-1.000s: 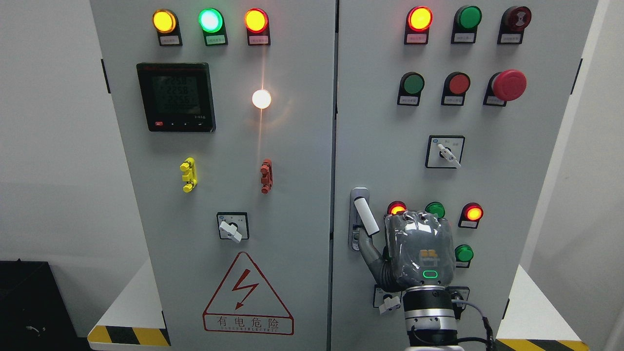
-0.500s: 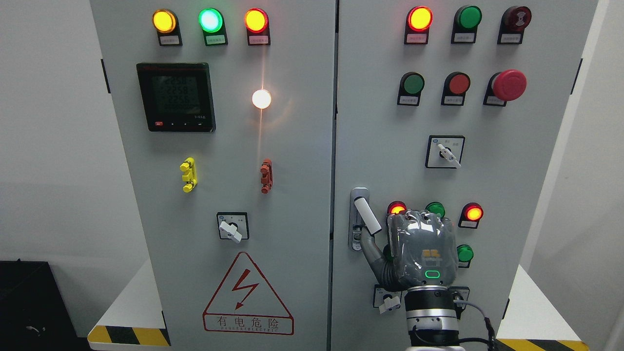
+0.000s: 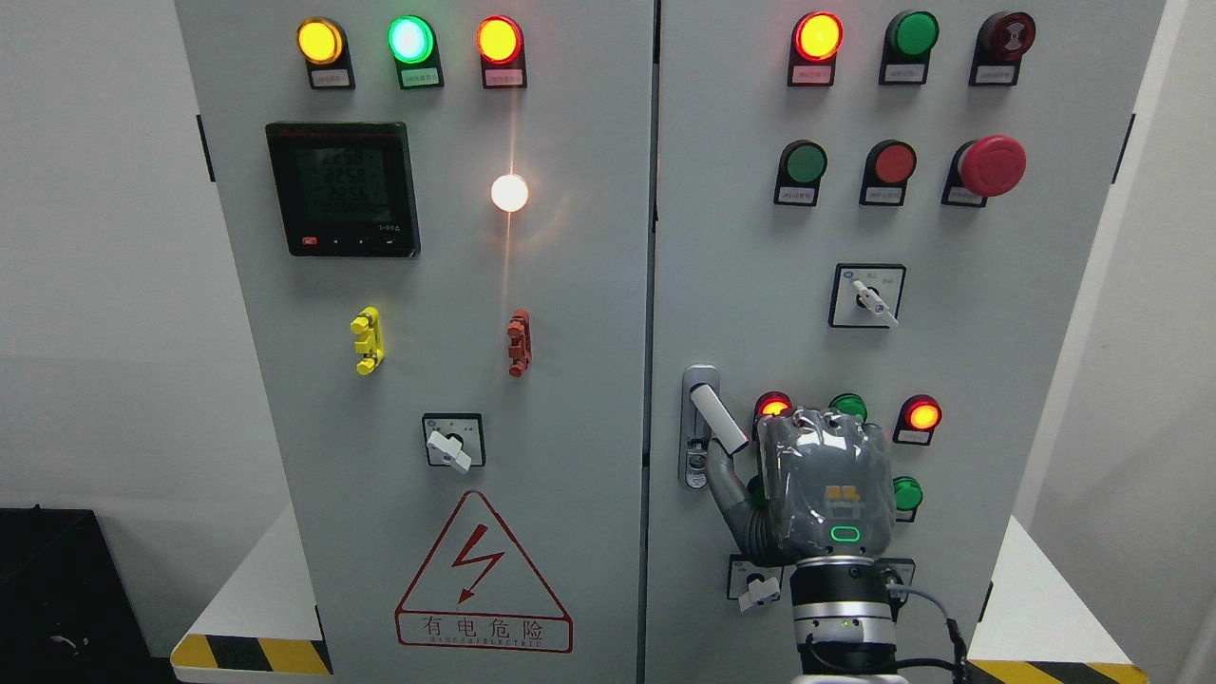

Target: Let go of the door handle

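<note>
Right now the right robot hand sits low on the right door, its back toward me, arm rising from the bottom edge. Its thumb stretches up-left and seems to touch the lower end of the handle; the other fingers curl away behind the palm, so I cannot tell whether they grip anything. I would not call the handle free yet.

That white handle is swung out, tilted from its chrome plate near the door's left edge, just beside the lit red lamp. A green lamp peeks over the knuckles, another sits at the hand's right, and a small switch is just left of the wrist.

The risk, I think, is a snag: if the thumb drags while withdrawing, it could pull the handle further or tug the door. A sideways retreat might also brush the lamps or knock that switch. No left hand is in sight.
</note>
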### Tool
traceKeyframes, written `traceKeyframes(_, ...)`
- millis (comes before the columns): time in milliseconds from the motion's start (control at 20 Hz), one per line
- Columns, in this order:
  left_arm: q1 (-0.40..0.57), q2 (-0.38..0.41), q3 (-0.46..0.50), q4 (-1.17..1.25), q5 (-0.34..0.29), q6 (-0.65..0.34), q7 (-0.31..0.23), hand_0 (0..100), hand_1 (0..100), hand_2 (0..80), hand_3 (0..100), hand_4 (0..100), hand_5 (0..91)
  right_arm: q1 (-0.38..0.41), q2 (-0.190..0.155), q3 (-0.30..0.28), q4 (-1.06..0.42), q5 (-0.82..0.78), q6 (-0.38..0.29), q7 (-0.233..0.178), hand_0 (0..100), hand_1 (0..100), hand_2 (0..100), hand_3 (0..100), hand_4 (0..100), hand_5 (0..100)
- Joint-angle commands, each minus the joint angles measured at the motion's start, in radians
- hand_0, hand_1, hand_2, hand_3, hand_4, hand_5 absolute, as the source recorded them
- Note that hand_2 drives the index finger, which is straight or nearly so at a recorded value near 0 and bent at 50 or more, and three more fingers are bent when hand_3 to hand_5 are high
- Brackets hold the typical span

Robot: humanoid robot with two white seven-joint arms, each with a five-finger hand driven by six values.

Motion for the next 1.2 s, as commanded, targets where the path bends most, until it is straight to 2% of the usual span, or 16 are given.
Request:
traceKeyframes(0,0.017,0.000,0.000,0.000,0.000,-0.001,0.000,12,56,0.0,0,0,0.0,-0.001,-0.004,0.000,-0.003,0.001,0.003,0.000,56,35,97,100,100,100)
traceKeyframes(1150,0.017,0.000,0.000,0.000,-0.001,-0.001,0.000,12,56,0.0,0,0,0.0,-0.011,-0.006,-0.006,-0.006,-0.001,0.005,0.000,54,37,96,100,100,100)
